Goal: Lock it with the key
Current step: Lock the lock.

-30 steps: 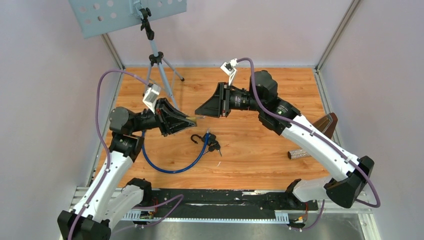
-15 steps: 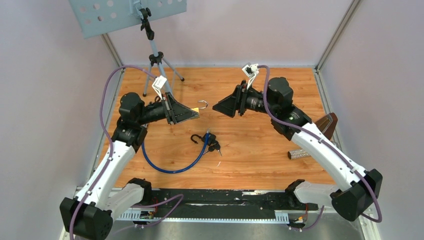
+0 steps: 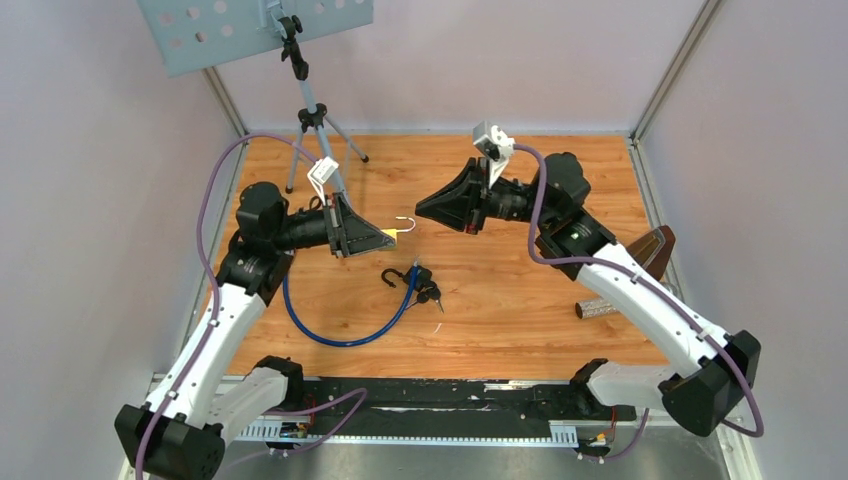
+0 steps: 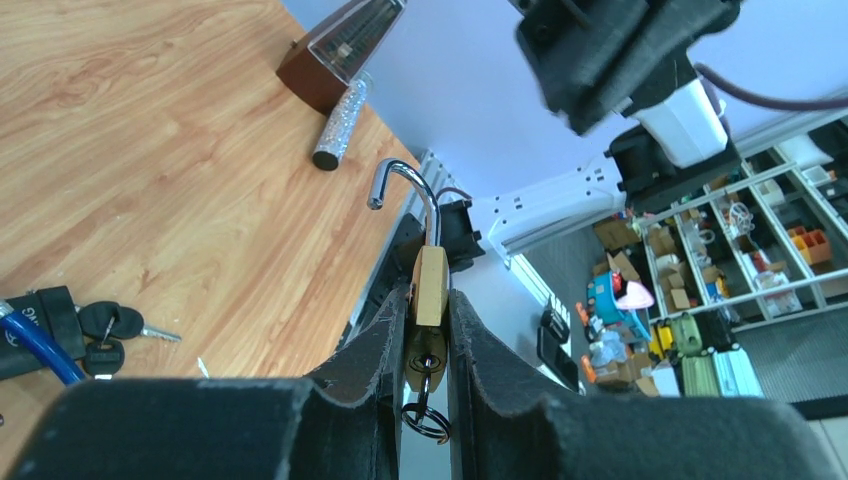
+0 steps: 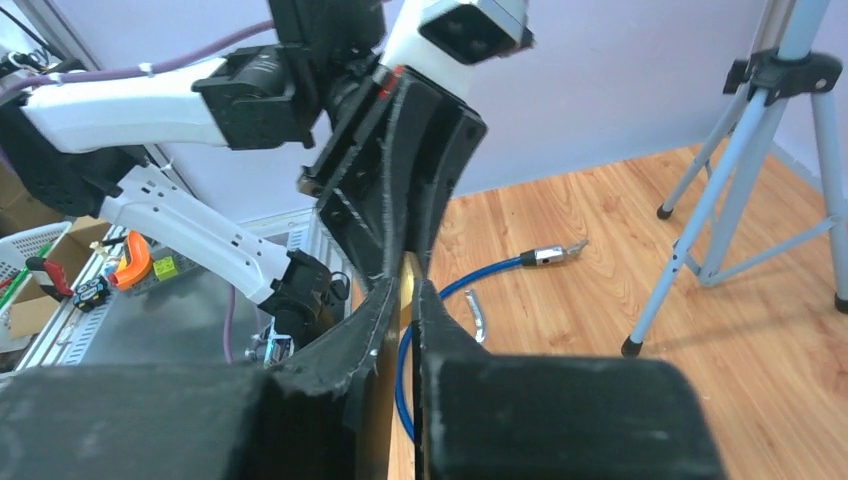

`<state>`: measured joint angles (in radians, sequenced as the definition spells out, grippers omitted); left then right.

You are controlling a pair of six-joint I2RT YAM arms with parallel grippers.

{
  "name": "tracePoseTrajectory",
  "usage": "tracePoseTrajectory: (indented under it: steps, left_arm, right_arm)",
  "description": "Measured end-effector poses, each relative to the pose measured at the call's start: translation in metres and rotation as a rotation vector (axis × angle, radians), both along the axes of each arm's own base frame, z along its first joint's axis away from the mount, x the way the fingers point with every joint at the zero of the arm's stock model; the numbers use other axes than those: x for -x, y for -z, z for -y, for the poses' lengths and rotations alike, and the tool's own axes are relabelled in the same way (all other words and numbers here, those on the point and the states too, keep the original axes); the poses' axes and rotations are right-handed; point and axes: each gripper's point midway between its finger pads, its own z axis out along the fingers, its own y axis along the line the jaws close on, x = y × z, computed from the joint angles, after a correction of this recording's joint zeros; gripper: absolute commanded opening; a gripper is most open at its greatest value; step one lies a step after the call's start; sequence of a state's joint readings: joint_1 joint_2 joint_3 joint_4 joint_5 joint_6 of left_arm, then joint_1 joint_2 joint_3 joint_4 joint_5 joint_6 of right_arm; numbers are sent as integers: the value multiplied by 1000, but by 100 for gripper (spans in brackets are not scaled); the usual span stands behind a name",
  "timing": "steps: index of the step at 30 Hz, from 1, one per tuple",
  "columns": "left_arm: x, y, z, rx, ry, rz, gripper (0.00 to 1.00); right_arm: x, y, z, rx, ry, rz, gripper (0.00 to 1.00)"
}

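Between the closed fingers of the left gripper (image 4: 428,305) the padlock (image 4: 431,282) is being clamped by its body, with its open shackle (image 4: 430,212) being aimed, long axis outward, at the right gripper (image 3: 419,207) opposite. That gripper is being shown nearly shut; whether a key is being held cannot be told.
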<state>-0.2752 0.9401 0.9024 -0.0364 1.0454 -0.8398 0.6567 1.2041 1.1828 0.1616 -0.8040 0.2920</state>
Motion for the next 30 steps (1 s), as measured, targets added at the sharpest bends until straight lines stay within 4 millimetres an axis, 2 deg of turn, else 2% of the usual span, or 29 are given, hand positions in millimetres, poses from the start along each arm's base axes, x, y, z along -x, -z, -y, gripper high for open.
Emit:
tracePoseTrajectory:
  steps: [2,9,17,20,23,27,30]
  left_arm:
    - [4,0,-1,-8,7,17,0]
    - [16,-4,-4,-12,30,75,0]
    - [15,-8,-4,-11,31,99,0]
    - [13,-10,-4,-5,23,112,0]
    - [11,-12,-3,1,24,120,0]
    - [9,-11,-2,-1,24,117,0]
    - [9,-9,-2,-7,25,115,0]
  right_arm:
    - [-7,5,-7,17,4,-4,4]
    - [-22,45,-21,113,9,-72,3]
    - [-15,74,-30,207,-39,-114,4]
    - [-14,79,-29,224,-32,-118,3]
    - [-24,78,-27,225,37,-116,4]
    - [-41,66,-19,200,177,-116,5]
    - [-43,53,-13,174,227,-105,5]
